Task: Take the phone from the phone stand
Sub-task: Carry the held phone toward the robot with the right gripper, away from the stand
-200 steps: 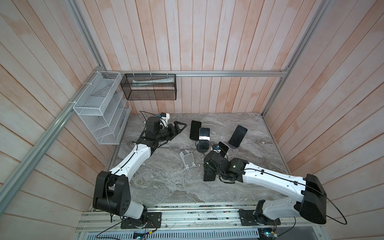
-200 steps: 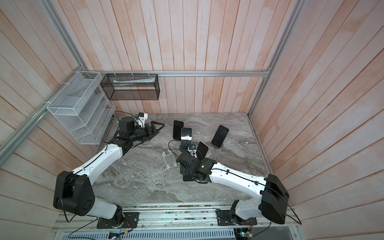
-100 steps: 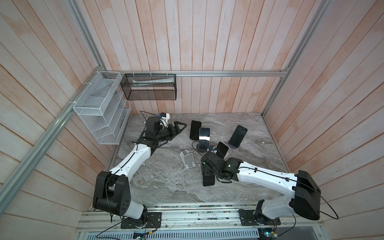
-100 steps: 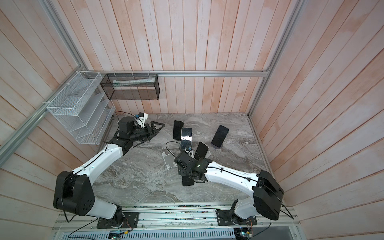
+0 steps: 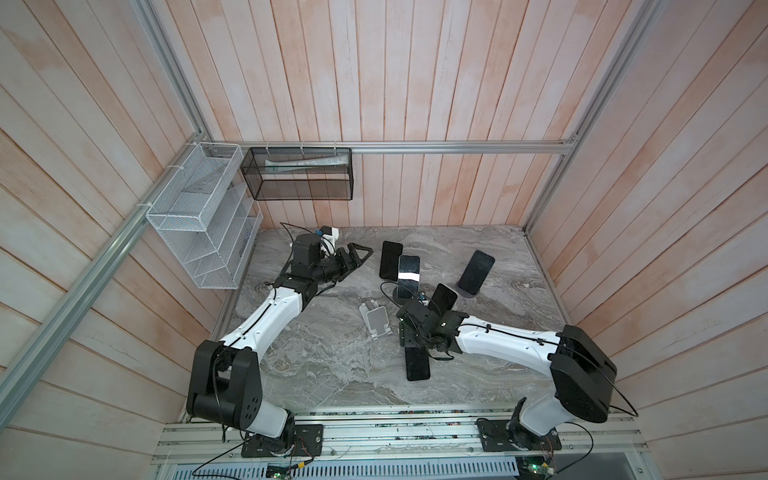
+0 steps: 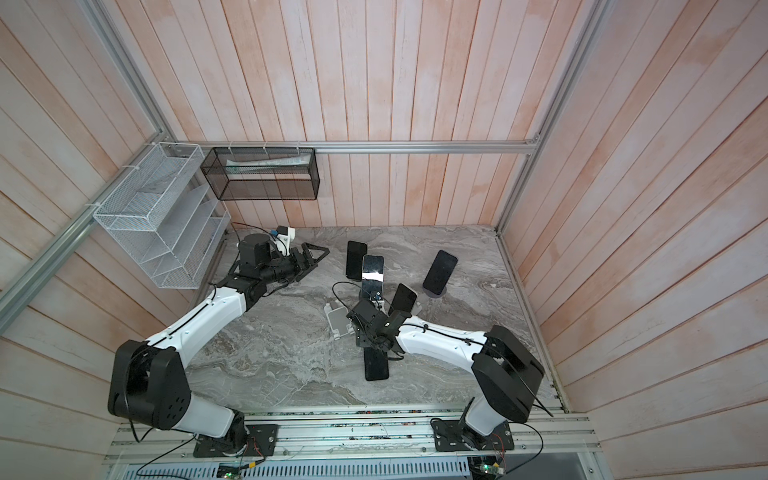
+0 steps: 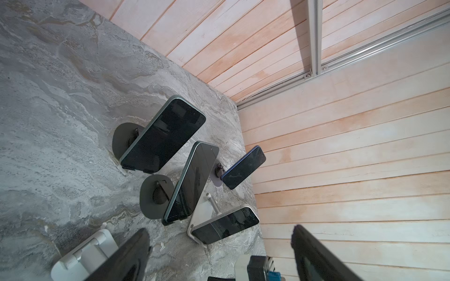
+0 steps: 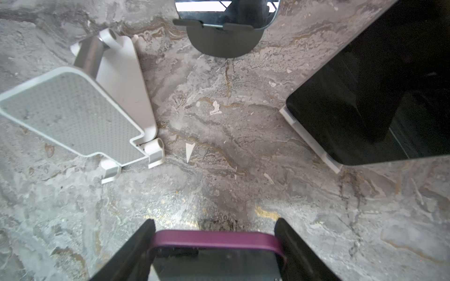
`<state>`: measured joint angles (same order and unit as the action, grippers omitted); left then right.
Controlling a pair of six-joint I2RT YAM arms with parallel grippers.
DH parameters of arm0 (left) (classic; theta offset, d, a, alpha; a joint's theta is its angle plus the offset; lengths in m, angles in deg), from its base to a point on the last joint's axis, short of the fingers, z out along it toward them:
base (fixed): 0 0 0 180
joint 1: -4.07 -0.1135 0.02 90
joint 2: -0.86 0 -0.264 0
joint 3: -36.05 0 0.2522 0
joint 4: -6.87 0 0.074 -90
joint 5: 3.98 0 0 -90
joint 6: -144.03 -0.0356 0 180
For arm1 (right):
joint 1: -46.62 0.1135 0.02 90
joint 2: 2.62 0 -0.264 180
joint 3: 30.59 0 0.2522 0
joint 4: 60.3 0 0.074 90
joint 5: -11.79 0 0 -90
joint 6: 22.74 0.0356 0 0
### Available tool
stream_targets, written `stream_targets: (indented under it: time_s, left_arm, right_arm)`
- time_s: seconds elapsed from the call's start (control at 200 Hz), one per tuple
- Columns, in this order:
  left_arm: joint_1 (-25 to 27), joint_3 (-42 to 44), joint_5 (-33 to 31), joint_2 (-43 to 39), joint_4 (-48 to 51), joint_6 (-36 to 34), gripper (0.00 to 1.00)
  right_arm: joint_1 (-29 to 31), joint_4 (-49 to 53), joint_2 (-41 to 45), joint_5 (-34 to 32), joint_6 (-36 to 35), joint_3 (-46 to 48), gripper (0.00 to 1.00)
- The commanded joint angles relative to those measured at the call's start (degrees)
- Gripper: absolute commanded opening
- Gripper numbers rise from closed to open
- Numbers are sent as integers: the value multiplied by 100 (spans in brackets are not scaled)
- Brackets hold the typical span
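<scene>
My right gripper (image 8: 214,222) pinches the phone (image 8: 216,239) by its sides, off the empty stand (image 8: 73,114), low toward the front edge of the tabletop (image 8: 219,121), I think to lay it flat. My left gripper (image 5: 362,257) is spread, idle.

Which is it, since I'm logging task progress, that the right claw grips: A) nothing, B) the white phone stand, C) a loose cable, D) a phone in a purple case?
D: in the right wrist view the phone in a purple case sits clamped between the two fingers of the right claw, while the white phone stand nearby stands empty.
</scene>
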<state>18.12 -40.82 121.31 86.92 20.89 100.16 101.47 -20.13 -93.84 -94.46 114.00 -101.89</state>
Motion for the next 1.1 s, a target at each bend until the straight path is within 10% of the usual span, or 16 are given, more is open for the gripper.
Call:
stream_targets:
  time_s: [0.0,1.09]
  left_arm:
    - [12,-149,-144,60,36,-122,93]
    - [-293,72,-159,-95,-142,428,93]
  right_arm:
    - [-80,122,-395,49,62,-213,59]
    - [-194,-282,-1072,283,724,-15,66]
